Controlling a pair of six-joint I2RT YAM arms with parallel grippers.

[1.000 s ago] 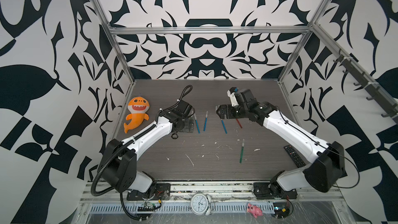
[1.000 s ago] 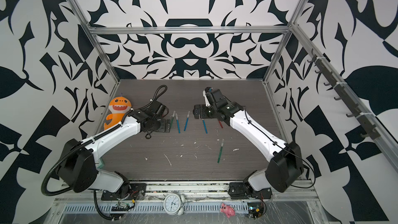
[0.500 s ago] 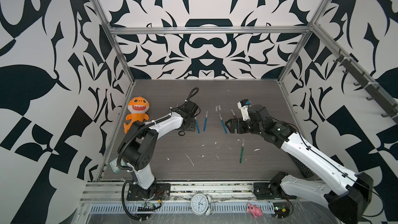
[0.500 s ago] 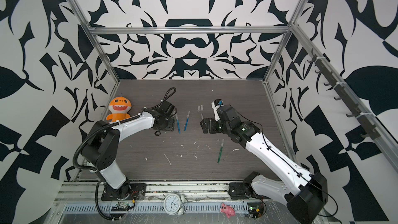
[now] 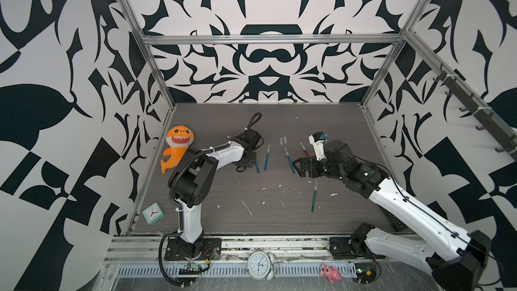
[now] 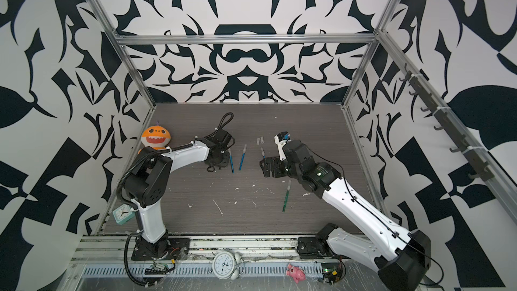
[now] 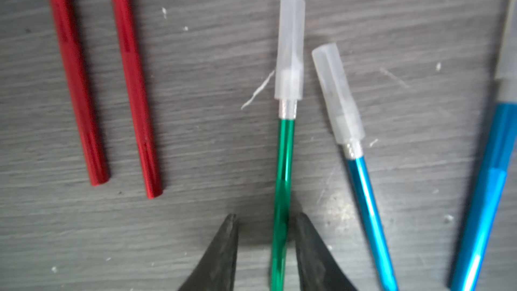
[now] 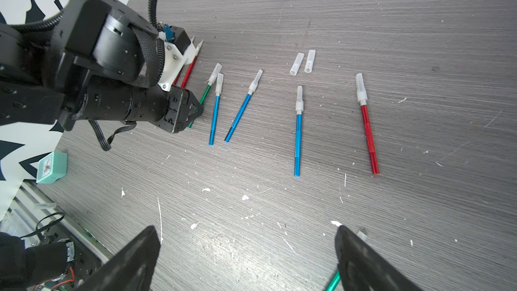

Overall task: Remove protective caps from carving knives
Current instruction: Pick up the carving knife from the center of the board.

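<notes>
Several carving knives lie on the grey table. In the left wrist view a green knife [image 7: 284,163] with its protective cap [image 7: 289,46] on runs between the fingers of my left gripper [image 7: 265,221]. Neither finger touches the handle and a gap shows at each. A capped blue knife [image 7: 366,205] lies beside it, with two red knives [image 7: 75,79] on the other side. Two loose caps [image 8: 297,63] lie farther back. My right gripper [image 8: 246,229] hangs open and empty over bare table, with a second green knife [image 8: 333,282] at one fingertip. Both top views show the left gripper [image 5: 247,163] and right gripper [image 6: 265,167].
An orange shark plush [image 5: 177,146] leans at the left wall. A mint clock [image 5: 152,213] sits at the front left corner. A black remote [image 5: 394,219] lies partly under the right arm. White flecks dot the table's front half.
The left gripper's jaws have narrowed around the green handle and that arm's elbow has folded up. The right gripper has drawn back towards the front and stayed open.
</notes>
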